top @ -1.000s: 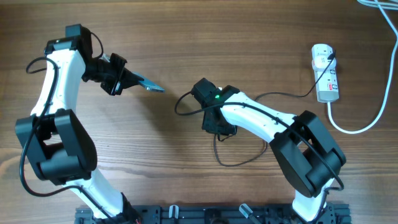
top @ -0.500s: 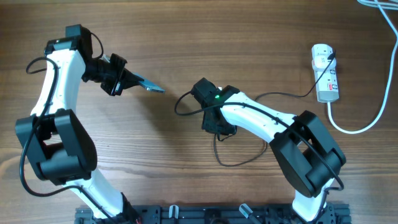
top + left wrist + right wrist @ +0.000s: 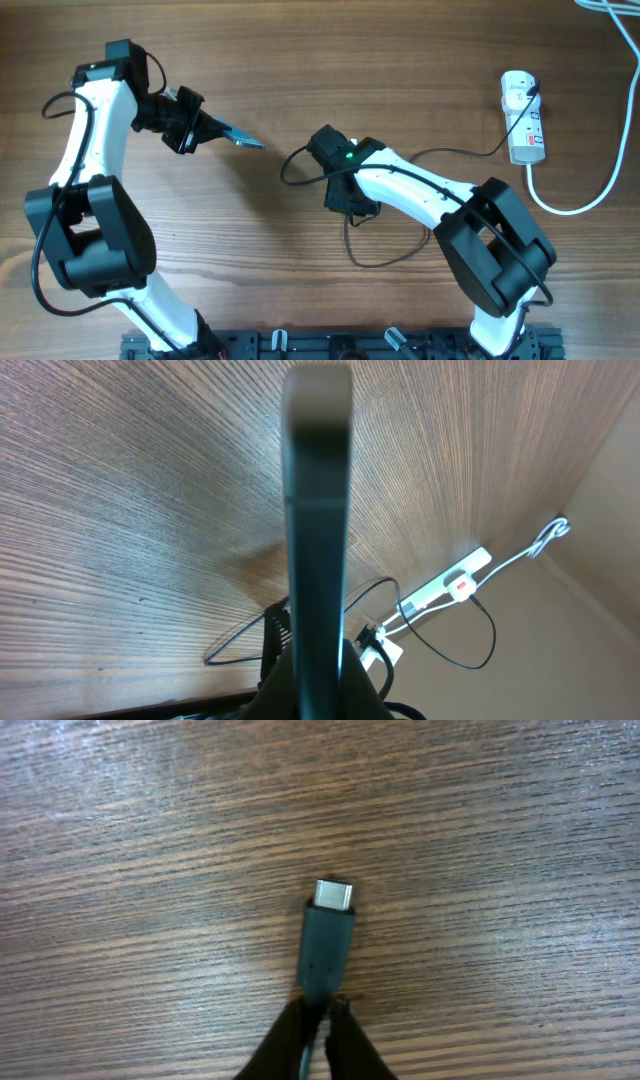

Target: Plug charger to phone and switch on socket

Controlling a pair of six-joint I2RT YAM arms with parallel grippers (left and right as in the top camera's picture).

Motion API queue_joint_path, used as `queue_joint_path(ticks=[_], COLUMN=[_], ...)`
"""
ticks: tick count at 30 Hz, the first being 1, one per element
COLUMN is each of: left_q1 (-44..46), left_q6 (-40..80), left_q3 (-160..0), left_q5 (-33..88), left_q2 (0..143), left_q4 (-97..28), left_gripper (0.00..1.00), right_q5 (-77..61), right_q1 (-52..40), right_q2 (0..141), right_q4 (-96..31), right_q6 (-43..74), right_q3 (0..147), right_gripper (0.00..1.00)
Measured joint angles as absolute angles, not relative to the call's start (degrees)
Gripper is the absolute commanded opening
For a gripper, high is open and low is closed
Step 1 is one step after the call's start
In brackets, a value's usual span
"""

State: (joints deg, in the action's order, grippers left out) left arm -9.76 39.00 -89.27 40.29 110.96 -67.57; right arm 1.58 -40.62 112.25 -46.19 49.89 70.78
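Worktop (image 3: 300,60): brown wood; we saw the charger joined to the socket, not yet to the phone.
Left fingers (image 3: 203,128): clamped the phone (image 3: 243,138), upper left.
Right fingers (image 3: 338,1025): pinched the charger (image 3: 327,945) behind its tip, centre.
Socket (image 3: 524,120): upper right, switching remained.

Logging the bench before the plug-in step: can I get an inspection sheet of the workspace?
Surface: wooden table, bare grain.
Job's things: phone held off the table; charger tip not in the phone, over the wood; socket at far right.
Clutter: nothing seen.
Grippers: left gripper shut on phone; right gripper pinches charger just behind its tip.
Cables: charger loops on the wood; white cord runs off top right.
Surroundings: pale wall or floor past the table edge.
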Motion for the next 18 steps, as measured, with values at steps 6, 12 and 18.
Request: queue_joint_path(ticks=[6, 12, 18], left_q1=[-9.76, -9.76, -9.76], left_q6=[39.03, 39.0, 39.0], left_q3=[-89.27, -89.27, -89.27], left_q5=[40.29, 40.29, 40.1], left_q2=[110.96, 110.96, 110.96], left_q4=[-67.57, -67.57, -67.57], left_gripper=[0.04, 0.04, 0.04], right_q5=[1.58, 1.58, 2.0], right_q1=[-40.62, -40.62, -40.62], right_q2=[112.25, 112.29, 112.29], right_q4=[-46.17, -45.98, -45.98], right_q6=[49.89, 50.09, 50.3], right_q3=[70.78, 70.89, 70.89], right_gripper=[0.2, 0.21, 0.15])
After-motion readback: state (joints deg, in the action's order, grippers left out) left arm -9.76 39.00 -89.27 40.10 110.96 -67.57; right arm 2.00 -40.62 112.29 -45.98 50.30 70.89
